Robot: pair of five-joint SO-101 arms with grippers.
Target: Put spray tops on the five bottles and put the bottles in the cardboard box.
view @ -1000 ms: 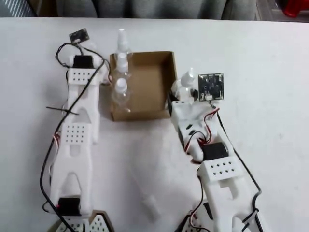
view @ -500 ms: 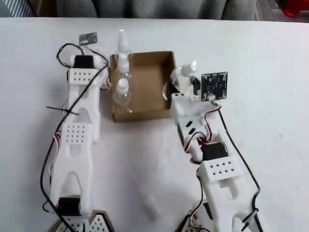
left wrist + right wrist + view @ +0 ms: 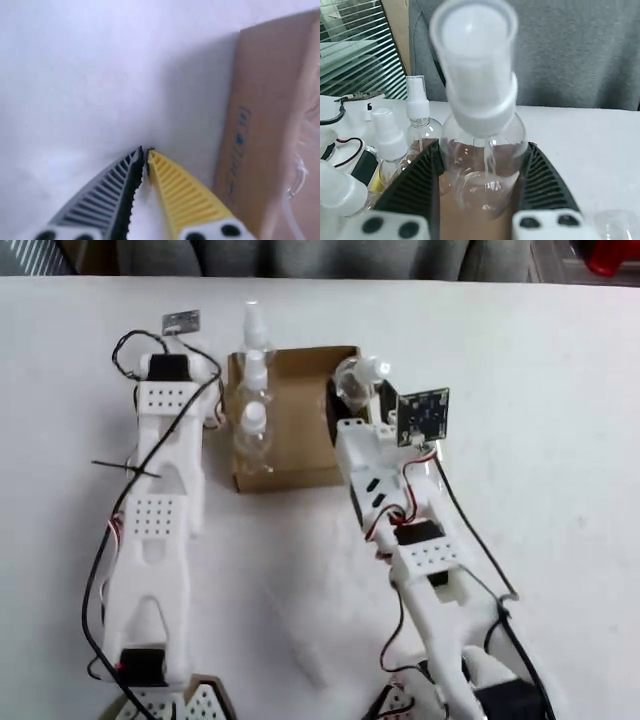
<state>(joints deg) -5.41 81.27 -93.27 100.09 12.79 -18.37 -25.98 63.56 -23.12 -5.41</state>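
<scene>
**Arm and Load Positions**

The left gripper [image 3: 145,156] sat low over the table [image 3: 75,75], fingers together, just beside the box's [image 3: 300,420] left outer wall. Three capped bottles [image 3: 250,430] stood inside along that wall. The right gripper [image 3: 482,152] was clamped on a fourth capped bottle [image 3: 485,125] over the box's right rim.

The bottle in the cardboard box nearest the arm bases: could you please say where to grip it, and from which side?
Probably by the neck under its spray top, coming straight down from above. The bottle stands upright against the box's left wall with another bottle close behind, so its body is hemmed in.
</scene>
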